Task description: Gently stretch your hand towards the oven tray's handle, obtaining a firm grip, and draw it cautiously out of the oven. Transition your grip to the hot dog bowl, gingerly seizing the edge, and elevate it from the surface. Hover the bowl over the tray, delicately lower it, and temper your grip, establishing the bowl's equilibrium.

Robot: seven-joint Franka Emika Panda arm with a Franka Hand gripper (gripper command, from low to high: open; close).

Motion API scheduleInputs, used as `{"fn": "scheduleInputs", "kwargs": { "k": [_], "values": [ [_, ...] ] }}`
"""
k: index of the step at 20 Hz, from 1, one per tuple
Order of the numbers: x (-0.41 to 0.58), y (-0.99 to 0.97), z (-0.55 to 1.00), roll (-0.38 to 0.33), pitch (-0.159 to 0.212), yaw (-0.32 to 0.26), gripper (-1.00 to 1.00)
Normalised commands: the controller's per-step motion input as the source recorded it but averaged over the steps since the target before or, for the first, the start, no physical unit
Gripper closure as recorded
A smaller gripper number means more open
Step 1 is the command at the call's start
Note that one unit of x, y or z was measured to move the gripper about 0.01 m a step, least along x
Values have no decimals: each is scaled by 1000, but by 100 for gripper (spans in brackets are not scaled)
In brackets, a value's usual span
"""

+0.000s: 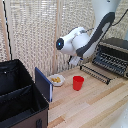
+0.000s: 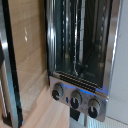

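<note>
My gripper (image 1: 75,61) hangs before the oven (image 1: 114,52); open or closed, I cannot tell. Hot dog bowl (image 1: 56,79) sits at its 7 o'clock, well apart.

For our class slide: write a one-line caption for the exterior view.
Panda arm reaching toward open toaster oven; hot dog bowl and red cup wait on table.

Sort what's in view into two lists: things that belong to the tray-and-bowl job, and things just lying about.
For the job:
- oven, door dropped open
- oven tray, in front of the oven
- hot dog bowl, on the table
- gripper, near the open door; jaws not readable

Just lying about:
- red cup, beside the bowl
- black case, open, at the exterior view's left
</note>
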Motion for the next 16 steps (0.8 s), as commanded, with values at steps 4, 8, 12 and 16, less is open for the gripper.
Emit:
{"fn": "scheduleInputs", "kwargs": {
  "k": [4, 8, 12, 16],
  "values": [
    [51, -816, -74, 6, -67, 29, -100],
    [56, -740, -9, -20, -7, 49, -100],
    [6, -641, -19, -77, 0, 55, -100],
    [0, -559, -47, -119, 0, 47, -100]
  ]
}}
